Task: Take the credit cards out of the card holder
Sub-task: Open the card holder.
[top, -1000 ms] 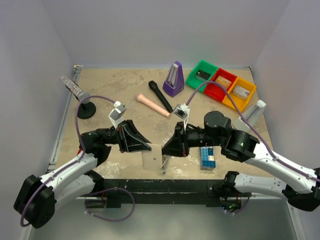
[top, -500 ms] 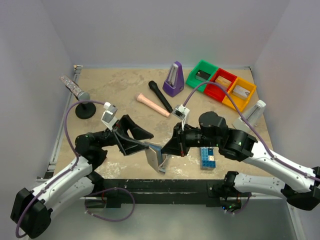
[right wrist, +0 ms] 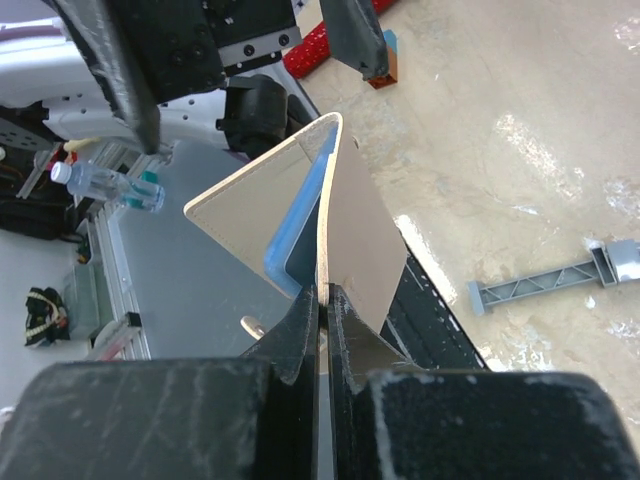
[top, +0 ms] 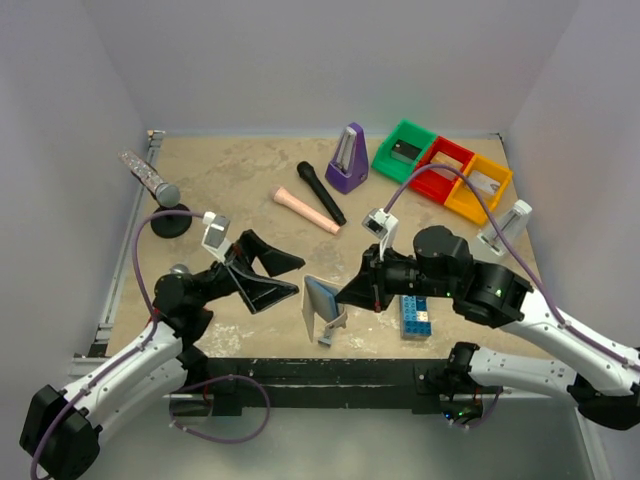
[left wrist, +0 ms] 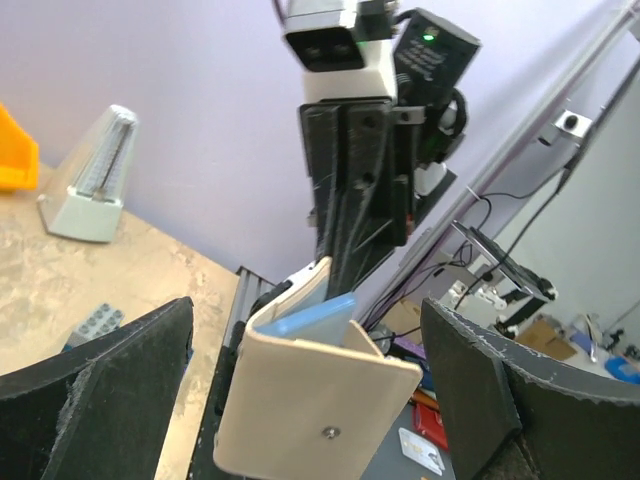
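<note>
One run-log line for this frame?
right gripper shut on panel of tan bifold card holder, open in V | left gripper open, apart from it

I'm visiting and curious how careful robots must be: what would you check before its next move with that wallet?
1. Grip of the right gripper on the card holder: ok, shut on one panel's edge.
2. The card holder opened: ok, its panels spread in a V.
3. The left gripper open: ok, fingers wide apart.
4. The left gripper at the holder: not ok, clear of it.
5. The credit cards in sight: ok, a blue card shows inside.
</note>
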Tool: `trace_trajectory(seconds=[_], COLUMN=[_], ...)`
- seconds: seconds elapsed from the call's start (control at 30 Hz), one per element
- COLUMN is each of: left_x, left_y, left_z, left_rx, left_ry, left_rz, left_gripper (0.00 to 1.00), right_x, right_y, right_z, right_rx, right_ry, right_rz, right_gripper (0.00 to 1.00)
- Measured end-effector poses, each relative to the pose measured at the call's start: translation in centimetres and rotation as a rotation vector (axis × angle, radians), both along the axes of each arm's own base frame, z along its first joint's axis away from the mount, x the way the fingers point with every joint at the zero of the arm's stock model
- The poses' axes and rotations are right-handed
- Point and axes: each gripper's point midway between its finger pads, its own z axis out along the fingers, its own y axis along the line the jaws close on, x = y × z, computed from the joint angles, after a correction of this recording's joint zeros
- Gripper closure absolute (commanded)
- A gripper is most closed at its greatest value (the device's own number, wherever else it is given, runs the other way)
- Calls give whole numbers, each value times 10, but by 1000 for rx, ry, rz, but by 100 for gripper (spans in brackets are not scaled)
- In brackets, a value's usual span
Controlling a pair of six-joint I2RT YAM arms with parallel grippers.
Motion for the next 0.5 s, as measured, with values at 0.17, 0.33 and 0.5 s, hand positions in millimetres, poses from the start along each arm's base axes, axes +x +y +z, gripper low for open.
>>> trace_trajectory(seconds=[0.17, 0.33, 0.5], left_x=[7, 5, -3], left_y=[1, 2, -8], left_z=[-20, -20, -28], left_rx=[17, 5, 33], left_ry=[64, 68, 79], left_rz=[41, 51, 43], left_gripper=[1, 0, 0], right_x=[5, 10, 14], right_y=[-6, -7, -5], right_z=[1, -3, -10], right_rx=[0, -13, -33], right_ry=[7, 31, 68], right_rz=[-46, -88, -116], right_gripper=[100, 100, 100])
